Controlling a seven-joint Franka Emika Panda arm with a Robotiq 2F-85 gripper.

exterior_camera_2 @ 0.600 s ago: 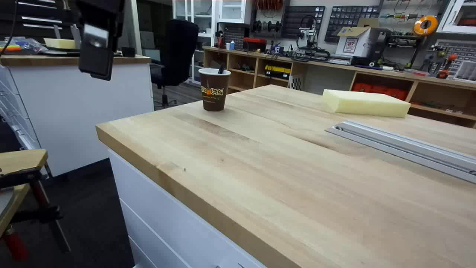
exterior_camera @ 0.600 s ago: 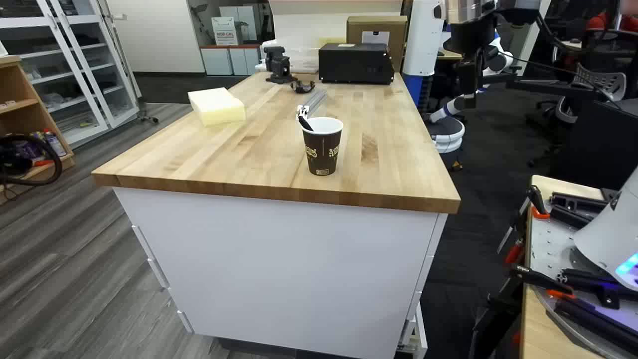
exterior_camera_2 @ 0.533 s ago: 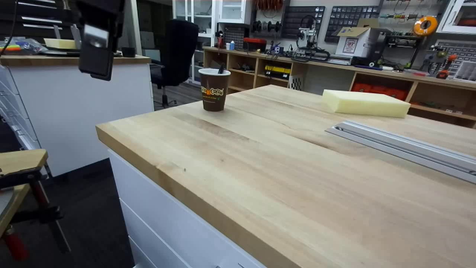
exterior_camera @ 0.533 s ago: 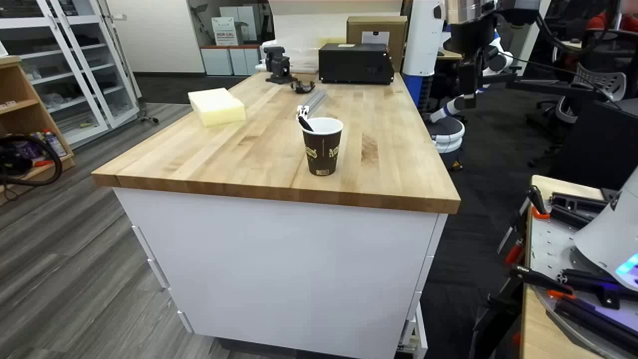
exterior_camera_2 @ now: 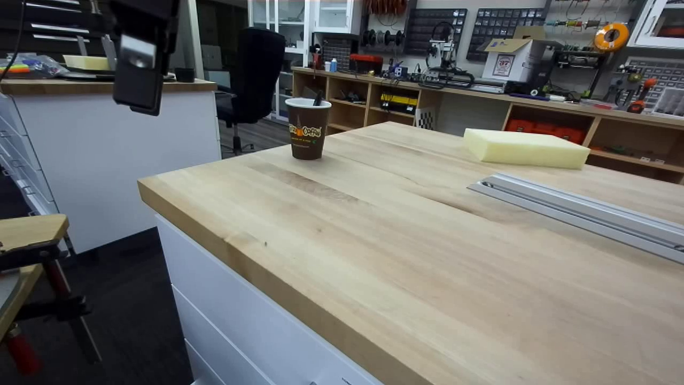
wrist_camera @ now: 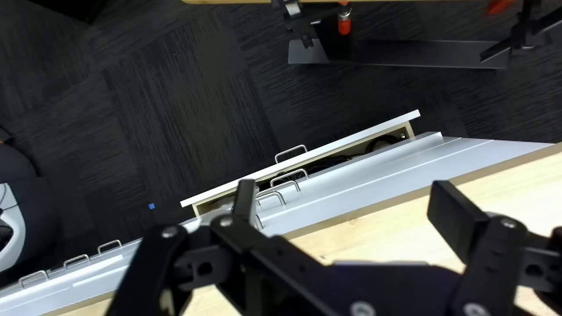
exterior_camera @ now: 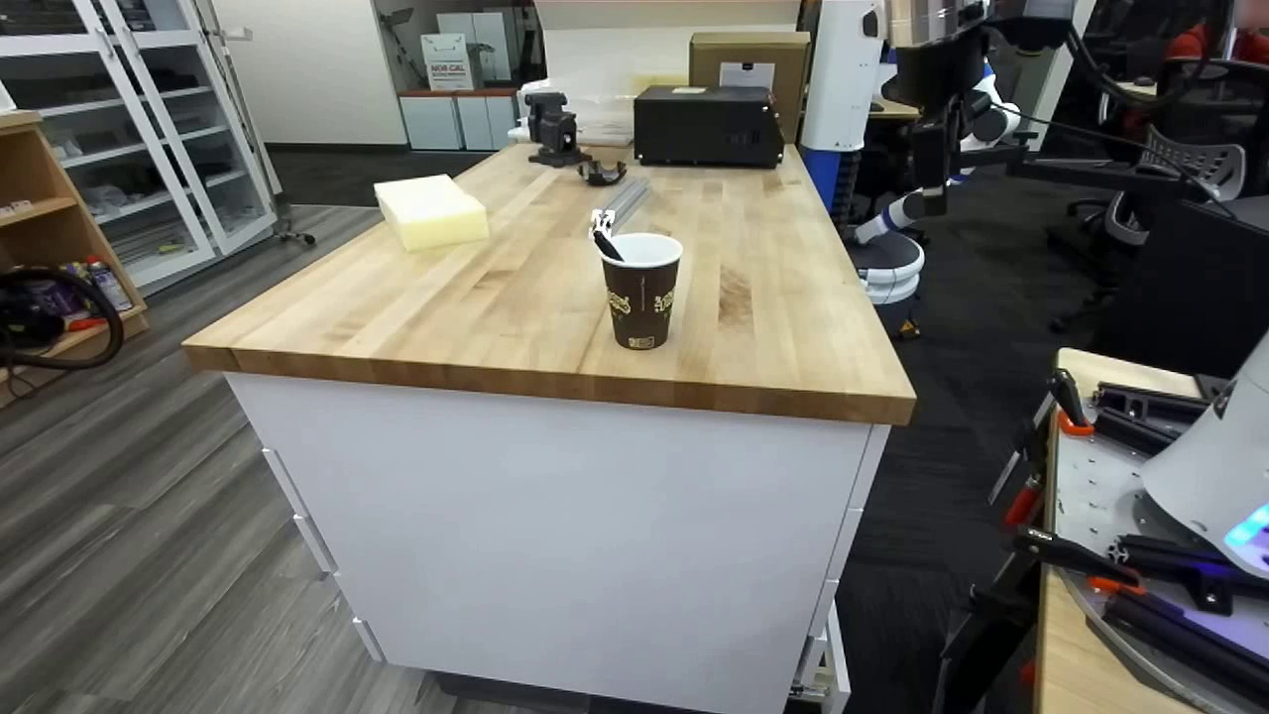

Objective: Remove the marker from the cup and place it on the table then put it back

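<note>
On the light-wood table [exterior_camera: 516,327] the dark brown paper cup [exterior_camera: 642,302] stands upright, close to the near edge in an exterior view. Inside it leans the marker [exterior_camera: 609,246]; only its dark upper end sticks out past the white rim. Both the cup [exterior_camera_2: 307,131] and the marker tip [exterior_camera_2: 318,98] show in an exterior view as well. My gripper [exterior_camera_2: 138,75] hangs in the air, well apart from the cup. In the wrist view the gripper [wrist_camera: 349,206] is open with its jaws wide apart and nothing between them. Neither cup nor marker appears there.
A pale yellow foam block [exterior_camera: 433,211] and a silver aluminium rail [exterior_camera_2: 582,214] lie on the table. Farther back sits a black box [exterior_camera: 708,126]. A drawer [wrist_camera: 303,160] stands pulled out from the table's side. Clamps lie on the bench [exterior_camera: 1100,615] beside the robot base.
</note>
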